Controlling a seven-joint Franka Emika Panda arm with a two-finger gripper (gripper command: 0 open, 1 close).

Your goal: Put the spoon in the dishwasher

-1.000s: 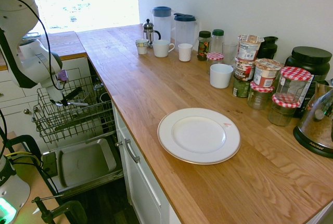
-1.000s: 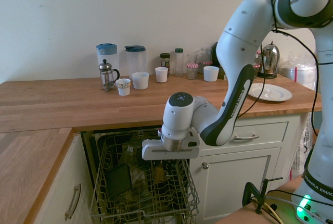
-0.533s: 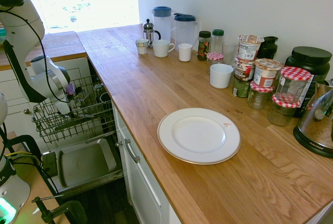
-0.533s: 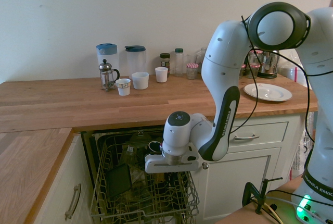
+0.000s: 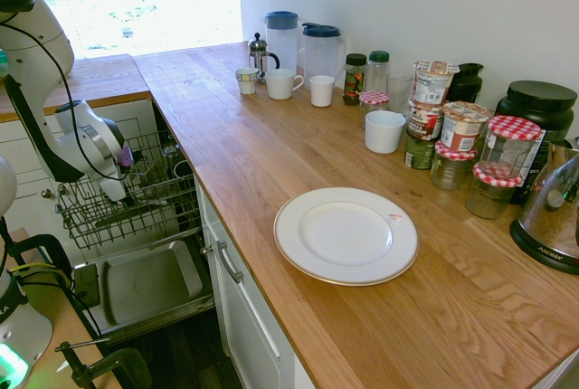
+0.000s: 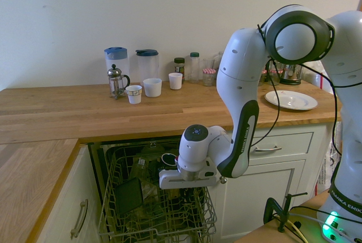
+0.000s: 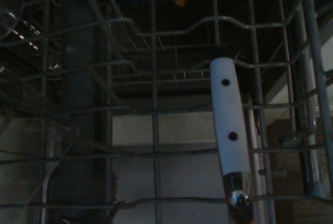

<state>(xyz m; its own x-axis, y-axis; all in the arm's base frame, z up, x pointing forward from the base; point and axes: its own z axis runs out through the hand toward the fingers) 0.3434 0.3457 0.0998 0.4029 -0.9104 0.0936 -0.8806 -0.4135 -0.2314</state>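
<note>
The spoon is hard to identify; the white riveted handle [image 7: 226, 109] over the wires may be its own. Around it is the dishwasher's upper rack [image 6: 125, 233]. The hand [image 6: 188, 181], pressed together, is lower over the rack's right side than a second ago, so placing seems under way. The plate [image 5: 346, 237] lies unmoved on the bench [image 5: 425, 317].

You have the first exterior view above the counter's plate [image 5: 346, 235], facing along the counter; the second stands farther from the plate, facing the wall. Both share plate and rack [image 6: 164, 215]; the wrist view looks closely through the rack.
</note>
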